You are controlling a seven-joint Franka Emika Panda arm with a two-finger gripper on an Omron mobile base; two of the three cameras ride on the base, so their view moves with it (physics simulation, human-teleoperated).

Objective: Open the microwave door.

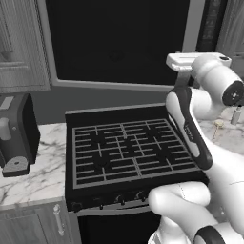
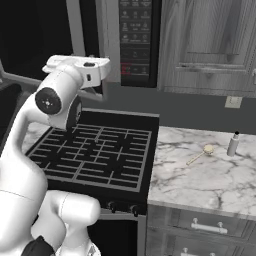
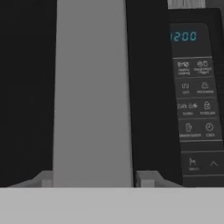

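Grey bar handle (image 3: 92, 92) dead ahead of my gripper (image 3: 92, 178), long axis vertical, fingers straddling it.
Hand view: handle fills centre frame top to bottom, one fingertip (image 3: 43, 179) low on its left, the other low on its right, so spread around the bar; can't tell if the pads touch it yet. Button panel (image 3: 194, 105) sits at right of frame. Left base view: microwave door (image 1: 114, 40) spans the upper frame above the stove (image 1: 126, 150); door looks slightly open. Arm is raised from lower right, wrist level, hand pointing into the door's right edge. I judge next move is clamp, then pull back toward me.
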